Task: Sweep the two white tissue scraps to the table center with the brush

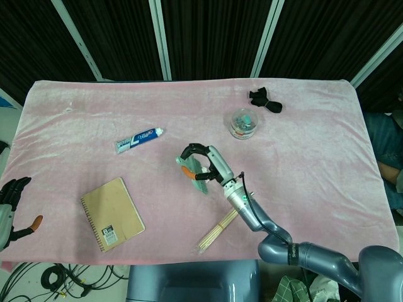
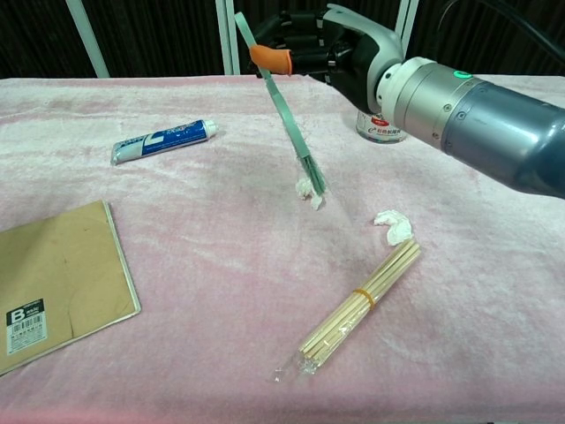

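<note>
My right hand (image 2: 322, 49) (image 1: 200, 160) grips a green brush (image 2: 287, 110) by its handle, above the middle of the pink table (image 2: 203, 265). The brush (image 1: 199, 177) slants down and its bristles touch one white tissue scrap (image 2: 306, 190). The second scrap (image 2: 395, 226) lies apart to the right, at the tip of a skewer bundle (image 2: 360, 305). In the head view the arm hides the second scrap. My left hand (image 1: 11, 204) hangs at the near-left table edge, fingers apart, holding nothing.
A toothpaste tube (image 2: 164, 141) lies to the left of the brush. A brown notebook (image 2: 53, 283) sits near the front left. A round clear container (image 1: 243, 123) and a black object (image 1: 264, 99) are at the back right.
</note>
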